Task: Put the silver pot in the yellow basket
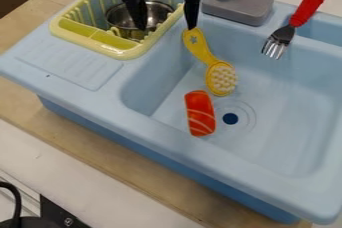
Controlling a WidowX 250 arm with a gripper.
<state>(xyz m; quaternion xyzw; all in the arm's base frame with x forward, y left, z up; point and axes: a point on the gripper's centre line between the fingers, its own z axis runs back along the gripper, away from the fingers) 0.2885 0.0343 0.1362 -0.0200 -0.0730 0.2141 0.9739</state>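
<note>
My black gripper (165,22) hangs at the top of the view, its two fingertips spread wide with nothing between them. One finger is over the silver pot, the other over the basket's right edge beside the brush handle. The silver pot (159,12) sits inside the yellow basket (90,39), partly hidden behind the left finger. The basket rests on the upper left of the blue sink unit.
A yellow brush (221,78) leans in the blue sink basin (287,117), with an orange sushi-like toy (200,113) below it near the drain. A grey faucet base (238,6) stands right of the gripper. A red-handled fork (293,23) lies over the basin's back rim.
</note>
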